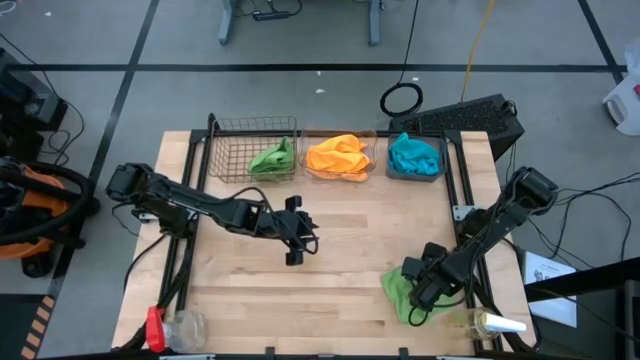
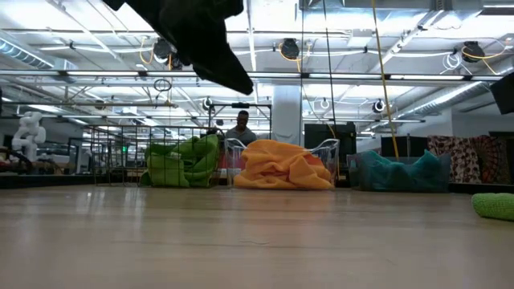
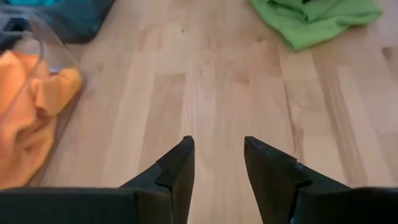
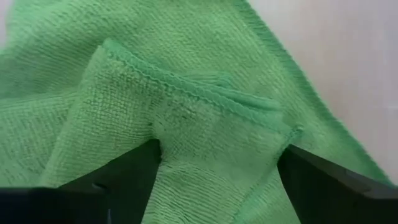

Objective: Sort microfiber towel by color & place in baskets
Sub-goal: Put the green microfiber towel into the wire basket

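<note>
A loose green towel (image 1: pixel 400 295) lies flat on the table near its near right corner; it also shows in the left wrist view (image 3: pixel 314 18) and low view (image 2: pixel 494 205). My right gripper (image 1: pixel 425 285) is down on it, open, with a hemmed fold (image 4: pixel 217 118) between its fingers. My left gripper (image 1: pixel 297 243) hangs open above the bare table centre (image 3: pixel 217 162). Along the far edge stand the wire-mesh basket (image 1: pixel 250 150) with a green towel (image 1: pixel 272 157), the clear tub (image 1: pixel 338 157) with orange cloth, and the dark grey tub (image 1: pixel 413 155) with teal cloth. My right gripper comes at the green towel from above, pointing down. Its open fingers (image 4: pixel 118 180) stand on either side of a raised hemmed fold (image 4: pixel 205 93), with their tips against the cloth. The towel lies on the table, slack and in several layers.
A clear bottle with a red cap (image 1: pixel 175 328) lies at the near left corner, and a clear bottle with a white cap (image 1: pixel 490 322) at the near right edge beside the towel. A black device (image 1: pixel 470 118) sits past the far right corner. Bare wood fills the table's middle.
</note>
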{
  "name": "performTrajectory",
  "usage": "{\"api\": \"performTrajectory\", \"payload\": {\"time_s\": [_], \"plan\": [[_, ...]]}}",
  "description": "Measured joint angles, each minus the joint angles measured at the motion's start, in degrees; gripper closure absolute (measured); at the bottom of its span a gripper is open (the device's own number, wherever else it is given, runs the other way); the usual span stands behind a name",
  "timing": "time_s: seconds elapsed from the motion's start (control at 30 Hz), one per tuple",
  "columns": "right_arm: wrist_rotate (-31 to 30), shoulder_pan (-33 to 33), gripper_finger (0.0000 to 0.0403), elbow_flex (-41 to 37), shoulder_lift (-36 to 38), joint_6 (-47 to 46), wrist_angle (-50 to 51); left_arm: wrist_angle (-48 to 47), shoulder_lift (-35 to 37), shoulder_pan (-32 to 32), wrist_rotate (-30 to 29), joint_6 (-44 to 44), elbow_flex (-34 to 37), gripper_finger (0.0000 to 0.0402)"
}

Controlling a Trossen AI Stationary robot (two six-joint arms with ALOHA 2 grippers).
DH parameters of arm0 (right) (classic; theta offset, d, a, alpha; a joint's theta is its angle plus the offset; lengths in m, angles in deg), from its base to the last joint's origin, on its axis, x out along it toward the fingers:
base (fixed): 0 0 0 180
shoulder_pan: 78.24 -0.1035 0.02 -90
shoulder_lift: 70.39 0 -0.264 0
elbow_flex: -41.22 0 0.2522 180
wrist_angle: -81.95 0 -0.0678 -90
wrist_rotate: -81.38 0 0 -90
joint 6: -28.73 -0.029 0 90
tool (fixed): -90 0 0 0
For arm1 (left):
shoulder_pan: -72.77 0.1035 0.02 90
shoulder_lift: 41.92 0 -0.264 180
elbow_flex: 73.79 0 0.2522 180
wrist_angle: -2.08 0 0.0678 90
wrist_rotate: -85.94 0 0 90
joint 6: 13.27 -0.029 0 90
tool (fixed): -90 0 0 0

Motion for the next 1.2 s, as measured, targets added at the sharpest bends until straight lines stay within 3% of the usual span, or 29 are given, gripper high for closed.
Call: {"api": "performTrajectory", "payload": {"time_s": [0.2,0.57,0.87,1.2], "plan": [[-0.1,0.0,0.0168,-2.6,0.0,-1.3,-7.5,0.6,-1.6,0.0,0.2,0.0,0.0,0.0256],[-7.9,0.1,0.0383,-2.8,-0.2,-3.0,-10.0,1.5,-1.5,-0.5,0.5,0.0,0.0,0.0256],[-19.4,1.8,0.0396,-2.4,1.2,-2.5,-12.3,4.5,-1.5,-1.7,0.6,0.0,0.0,0.0256],[-39.7,3.8,0.0397,-1.5,4.3,6.6,-19.8,12.7,-1.5,-4.0,0.6,3.9,0.0,0.0256]]}}
